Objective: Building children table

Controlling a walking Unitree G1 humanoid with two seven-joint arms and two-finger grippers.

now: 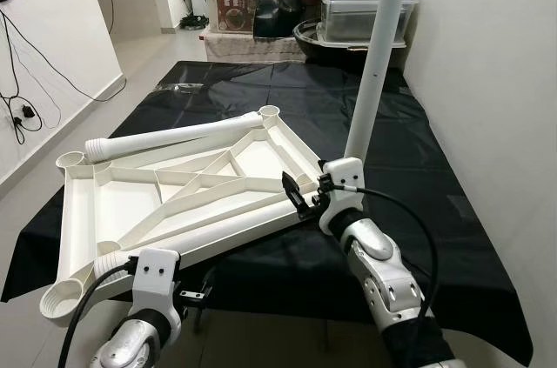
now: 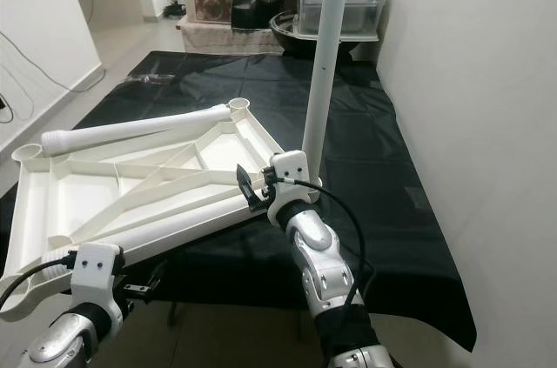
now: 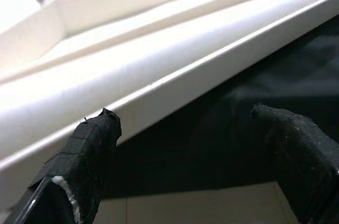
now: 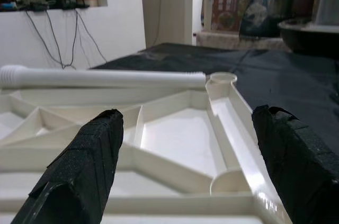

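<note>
Two silver arms of rounded, jointed metal segments, darker at the seams. White boxy wrist housings with small dark screw holes on the faces. Thick black cable looping from the right wrist housing (image 1: 341,178) back to the forearm; another black cable curving into the left wrist housing (image 1: 157,270). Long black fingers (image 4: 85,173), wrapped in matte, finely textured tape with visible seams, tips blunt and slightly ragged; a sliver of pale metal under the left wrap (image 3: 63,192).
</note>
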